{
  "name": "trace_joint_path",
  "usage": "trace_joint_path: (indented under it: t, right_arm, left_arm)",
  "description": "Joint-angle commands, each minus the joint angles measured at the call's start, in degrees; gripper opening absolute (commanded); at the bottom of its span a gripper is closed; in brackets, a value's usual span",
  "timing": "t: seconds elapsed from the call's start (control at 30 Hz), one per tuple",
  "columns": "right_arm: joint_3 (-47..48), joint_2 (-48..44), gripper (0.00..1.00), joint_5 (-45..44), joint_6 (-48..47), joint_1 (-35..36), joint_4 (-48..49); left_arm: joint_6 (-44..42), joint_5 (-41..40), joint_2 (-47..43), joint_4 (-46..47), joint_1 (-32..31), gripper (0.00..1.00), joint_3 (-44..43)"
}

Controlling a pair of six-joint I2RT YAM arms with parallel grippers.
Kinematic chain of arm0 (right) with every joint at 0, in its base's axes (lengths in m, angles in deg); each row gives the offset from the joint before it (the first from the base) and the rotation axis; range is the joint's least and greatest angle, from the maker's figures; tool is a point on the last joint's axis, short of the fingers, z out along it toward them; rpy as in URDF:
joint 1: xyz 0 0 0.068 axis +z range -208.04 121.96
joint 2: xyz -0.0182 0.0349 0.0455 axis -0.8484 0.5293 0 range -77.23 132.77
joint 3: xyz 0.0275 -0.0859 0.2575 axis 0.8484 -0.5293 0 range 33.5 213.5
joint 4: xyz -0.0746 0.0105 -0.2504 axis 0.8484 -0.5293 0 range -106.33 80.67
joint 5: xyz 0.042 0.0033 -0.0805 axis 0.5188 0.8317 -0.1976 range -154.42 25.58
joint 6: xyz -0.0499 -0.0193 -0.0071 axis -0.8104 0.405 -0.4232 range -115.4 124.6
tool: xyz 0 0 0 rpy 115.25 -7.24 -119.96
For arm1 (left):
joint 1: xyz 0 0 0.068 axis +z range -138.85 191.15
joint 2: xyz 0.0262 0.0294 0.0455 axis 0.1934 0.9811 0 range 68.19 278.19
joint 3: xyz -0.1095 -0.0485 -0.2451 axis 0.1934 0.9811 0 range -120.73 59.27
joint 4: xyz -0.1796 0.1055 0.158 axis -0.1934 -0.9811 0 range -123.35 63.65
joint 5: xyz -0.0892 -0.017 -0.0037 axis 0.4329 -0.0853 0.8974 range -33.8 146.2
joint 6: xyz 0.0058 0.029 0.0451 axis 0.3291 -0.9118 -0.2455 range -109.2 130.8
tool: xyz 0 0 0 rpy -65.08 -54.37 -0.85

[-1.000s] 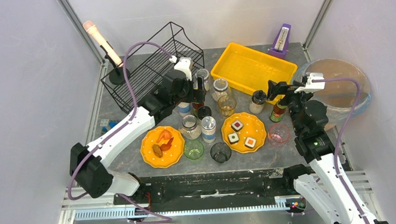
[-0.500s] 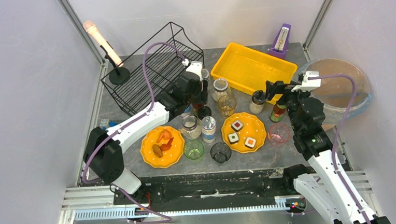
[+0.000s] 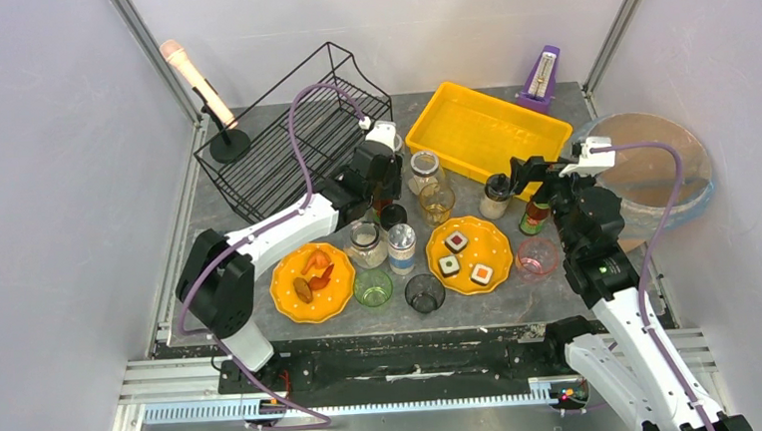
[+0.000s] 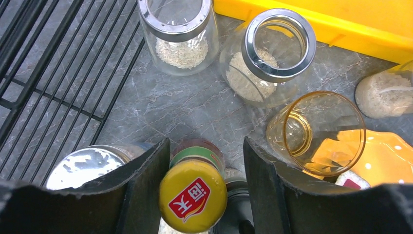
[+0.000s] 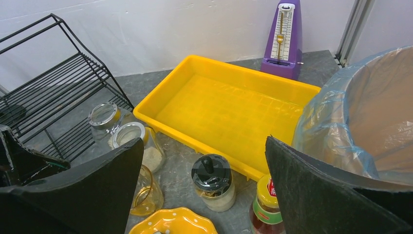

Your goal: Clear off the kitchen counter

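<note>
The kitchen counter [image 3: 463,308] is a dark-grey veined top crowded with jars, cups and plates. My left gripper [image 3: 383,190] hangs over the jar cluster at its middle. In the left wrist view the left gripper [image 4: 205,141] is open around a bottle with a yellow cap [image 4: 193,196]. The left finger lies close against the cap and a gap shows on the right side. My right gripper [image 3: 529,171] hovers open above a black-lidded spice jar [image 5: 213,183] and a yellow-capped red sauce jar [image 5: 267,204], holding nothing.
A black wire rack [image 3: 293,141] stands back left and a yellow tray [image 3: 482,129] back centre. A plastic-lined basin [image 3: 654,169] sits at the right, with a purple metronome [image 3: 543,76] behind. Two orange plates [image 3: 282,292] [image 3: 498,238], an amber glass [image 4: 316,131], rice jars [image 4: 181,29] and cups [image 3: 372,288] crowd the middle.
My left arm came down over the yellow-capped bottle, and its jaws narrowed around it. The right arm barely moved.
</note>
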State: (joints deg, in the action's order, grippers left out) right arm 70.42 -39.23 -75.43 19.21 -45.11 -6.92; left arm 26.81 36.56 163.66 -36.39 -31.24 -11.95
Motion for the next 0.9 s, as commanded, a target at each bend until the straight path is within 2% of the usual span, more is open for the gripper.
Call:
trace_joint_path:
  t: [0.0,0.17,0.3,0.43,0.6,0.87]
  right_arm:
    - [-0.4,-0.3,0.98,-0.6,-0.2,0.3,0.1]
    - [-0.9,-1.2,0.98,-1.7,-1.0,0.2,-1.0]
    - [-1.3,-2.5,0.98,-2.9,-2.0,0.2,-1.9]
    - [-1.9,-4.3,0.98,-4.4,-3.0,0.3,-2.3]
    - [-1.7,-5.7,0.98,-6.2,-4.9,0.3,-5.1]
    - [0.0,-8.1,0.98,-8.1,-6.1,0.2,-9.1]
  left_arm:
    - [0.7,-1.9,0.7,3.9,-0.3,0.61,0.6]
    - [0.1,-2.4,0.9,4.1,-0.3,0.44,0.1]
    - [-1.4,-2.4,-0.2,2.5,-0.3,0.24,-3.4]
    - [-3.4,-2.6,-2.4,-1.3,-0.2,0.04,-10.4]
    - [-6.1,-4.0,-3.1,-8.8,0.2,0.02,-22.8]
    - [-11.5,-3.8,1.5,-20.9,3.0,0.02,-47.4]
